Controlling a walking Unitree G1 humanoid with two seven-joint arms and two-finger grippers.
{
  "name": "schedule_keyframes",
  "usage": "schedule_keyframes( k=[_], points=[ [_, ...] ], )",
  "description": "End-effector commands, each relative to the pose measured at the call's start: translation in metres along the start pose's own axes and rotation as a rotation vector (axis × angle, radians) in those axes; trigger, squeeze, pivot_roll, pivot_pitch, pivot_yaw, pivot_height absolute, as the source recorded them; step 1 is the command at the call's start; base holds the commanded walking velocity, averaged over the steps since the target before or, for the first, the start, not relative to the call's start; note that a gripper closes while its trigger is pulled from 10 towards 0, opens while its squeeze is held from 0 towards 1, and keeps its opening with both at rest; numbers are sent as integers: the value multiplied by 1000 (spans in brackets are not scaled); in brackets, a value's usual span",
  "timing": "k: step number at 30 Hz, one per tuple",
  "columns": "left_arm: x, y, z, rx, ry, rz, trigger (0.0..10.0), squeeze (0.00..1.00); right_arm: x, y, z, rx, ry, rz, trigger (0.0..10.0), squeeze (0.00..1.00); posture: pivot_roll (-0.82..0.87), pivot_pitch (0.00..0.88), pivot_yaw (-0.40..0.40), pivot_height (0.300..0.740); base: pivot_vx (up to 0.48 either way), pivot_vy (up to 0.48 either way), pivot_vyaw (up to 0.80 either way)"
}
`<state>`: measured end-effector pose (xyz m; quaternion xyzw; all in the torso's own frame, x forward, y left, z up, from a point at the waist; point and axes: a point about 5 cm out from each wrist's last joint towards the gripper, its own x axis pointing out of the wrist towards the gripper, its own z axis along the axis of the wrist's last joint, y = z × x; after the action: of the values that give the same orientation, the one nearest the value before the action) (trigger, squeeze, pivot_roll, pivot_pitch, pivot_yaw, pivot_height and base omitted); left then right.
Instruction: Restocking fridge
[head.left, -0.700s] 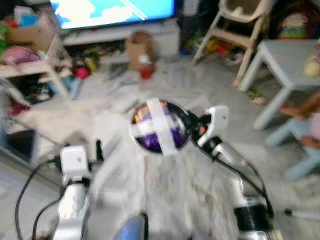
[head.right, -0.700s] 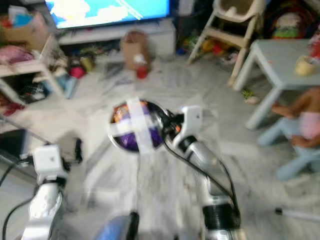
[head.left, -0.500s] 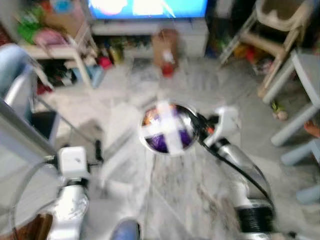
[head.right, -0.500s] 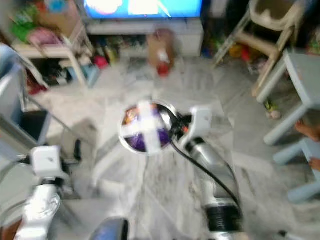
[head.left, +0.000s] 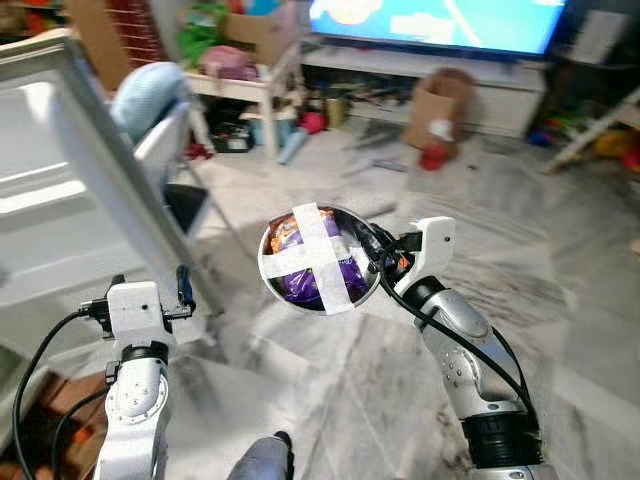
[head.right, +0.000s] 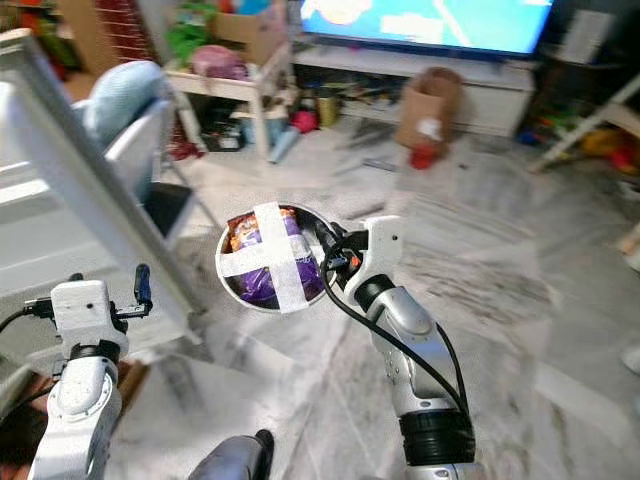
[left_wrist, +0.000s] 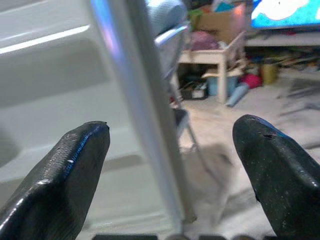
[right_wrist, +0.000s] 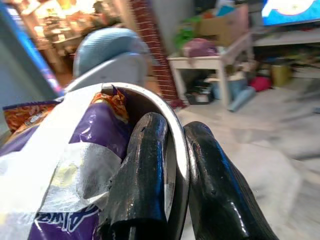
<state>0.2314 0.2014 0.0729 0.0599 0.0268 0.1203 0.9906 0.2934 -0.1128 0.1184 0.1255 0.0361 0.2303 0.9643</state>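
The fridge door (head.left: 90, 190) is standing open at nine o'clock. A bowl (head.left: 318, 258) of taped snack packets is being held mid-frame, its rim pinched between the closed right end effector (right_wrist: 172, 165). The left end effector (left_wrist: 170, 170) is spread wide, empty, beside the door edge. Carrying is judged underway; next, the bowl is to be brought to a shelf.
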Motion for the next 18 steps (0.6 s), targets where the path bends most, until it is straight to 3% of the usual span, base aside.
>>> schedule_keyframes(
  k=[1, 11, 18],
  points=[
    [-2, -2, -3, 6, 13, -7, 10000, 0, 0, -5, 5, -10, -22, -7, 10000, 0, 105, 40, 13, 740, 0, 0, 800],
    [8, -6, 4, -12, -13, 8, 10000, 0, 7, -4, 7, -20, -21, 11, 10000, 0, 115, 47, 2, 740, 0, 0, 800],
    [12, -8, 6, -4, -22, -46, 10000, 0, 8, 1, 5, -25, -20, 29, 10000, 0, 119, 46, 7, 740, 0, 0, 800]
  ],
)
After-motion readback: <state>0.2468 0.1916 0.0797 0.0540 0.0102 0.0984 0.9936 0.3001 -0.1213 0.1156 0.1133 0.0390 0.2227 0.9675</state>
